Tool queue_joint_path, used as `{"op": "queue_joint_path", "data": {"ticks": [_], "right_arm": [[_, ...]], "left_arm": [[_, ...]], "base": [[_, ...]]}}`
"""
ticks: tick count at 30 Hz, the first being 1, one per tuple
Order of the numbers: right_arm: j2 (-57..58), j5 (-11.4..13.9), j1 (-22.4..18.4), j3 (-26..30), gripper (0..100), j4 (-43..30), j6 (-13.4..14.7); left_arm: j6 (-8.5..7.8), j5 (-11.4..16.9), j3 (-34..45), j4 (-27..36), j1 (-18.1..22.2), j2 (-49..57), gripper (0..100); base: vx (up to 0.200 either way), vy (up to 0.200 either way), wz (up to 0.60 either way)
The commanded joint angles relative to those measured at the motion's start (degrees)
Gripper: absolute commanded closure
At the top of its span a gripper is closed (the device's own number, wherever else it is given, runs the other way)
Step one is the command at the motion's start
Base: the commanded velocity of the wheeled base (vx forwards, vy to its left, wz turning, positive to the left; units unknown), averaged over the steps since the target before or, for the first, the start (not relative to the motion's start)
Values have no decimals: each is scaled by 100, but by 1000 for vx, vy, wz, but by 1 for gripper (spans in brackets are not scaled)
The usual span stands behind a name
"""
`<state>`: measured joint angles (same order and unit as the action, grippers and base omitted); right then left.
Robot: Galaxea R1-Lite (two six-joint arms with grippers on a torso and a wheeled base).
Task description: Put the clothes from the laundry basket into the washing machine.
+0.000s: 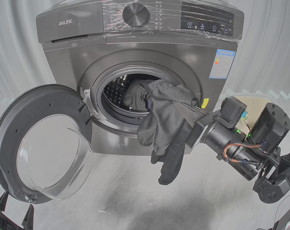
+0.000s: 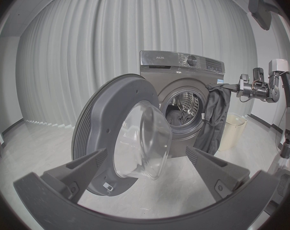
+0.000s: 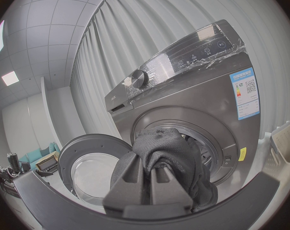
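Because the right claw (image 3: 150, 173) is clenched on the dark grey garment (image 1: 165, 118), most of which hangs below the claw and outside the drum (image 1: 117, 91) just ahead, it should probably drive deeper inside before releasing, lest the tail spill out.

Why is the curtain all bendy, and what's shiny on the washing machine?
Left wrist view: the wide lens bows the curtain, corners go dark. Right wrist view: the washing machine leans. Head view: light glints off its plastic wrap.
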<state>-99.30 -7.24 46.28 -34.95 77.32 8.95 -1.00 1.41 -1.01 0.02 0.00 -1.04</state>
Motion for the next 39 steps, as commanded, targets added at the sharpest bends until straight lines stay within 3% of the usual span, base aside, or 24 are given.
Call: {"op": "queue_joint_path", "data": {"ticks": [1, 2, 3, 6, 11, 13, 19, 23, 25, 27, 33, 37, 38, 39], "right_arm": [[-300, 12, 66, -372, 100, 11, 10], [-309, 3, 75, -390, 100, 11, 10], [-370, 3, 145, -513, 100, 19, 28], [-432, 47, 321, -706, 100, 2, 81], [-581, 74, 435, -803, 100, 37, 151], [-608, 74, 470, -812, 100, 134, 177], [-652, 39, 391, -864, 100, 186, 195], [-696, 21, 391, -1014, 100, 178, 195], [-731, 21, 391, -1066, 100, 169, 195], [-792, 65, 391, -1128, 100, 107, 195], [-1021, 109, 294, -1374, 100, 90, 204], [-1135, 126, 224, -1515, 100, 90, 221], [-1240, 118, 189, -1620, 100, 81, 230], [-1249, 118, 180, -1620, 100, 81, 230]], "left_arm": [[47, 166, -136, -178, 9, 104, 0], [56, 184, -180, -205, 9, 104, 0], [118, 316, -751, -249, 9, 51, 0], [74, 737, -1208, -178, -9, -476, 0], [65, 1493, -1270, -433, -35, -1628, 0], [47, 1757, -1261, -846, -35, -2225, 0], [-252, 2302, -1270, -2033, -114, -3711, 0], [-339, 2399, -1367, -2446, -492, -4379, 0], [-339, 2346, -1437, -2525, -694, -4572, 0], [-331, 2337, -1639, -2578, -1143, -4994, 0], [-322, 2205, -2017, -2683, -1731, -5785, 0], [-287, 2196, -2105, -2938, -1872, -6101, 0], [-287, 2188, -2122, -3404, -1986, -6532, 0], [-287, 2179, -2122, -3430, -1995, -6550, 0]], "base": [[0, 0, 0], [0, 0, 0], [0, 0, 0], [0, 0, 0], [0, 0, 0], [0, 0, 0], [0, 0, 0], [0, 0, 0], [0, 0, 0], [0, 0, 0], [0, 0, 0], [0, 0, 0], [0, 0, 0], [0, 0, 0]]}}
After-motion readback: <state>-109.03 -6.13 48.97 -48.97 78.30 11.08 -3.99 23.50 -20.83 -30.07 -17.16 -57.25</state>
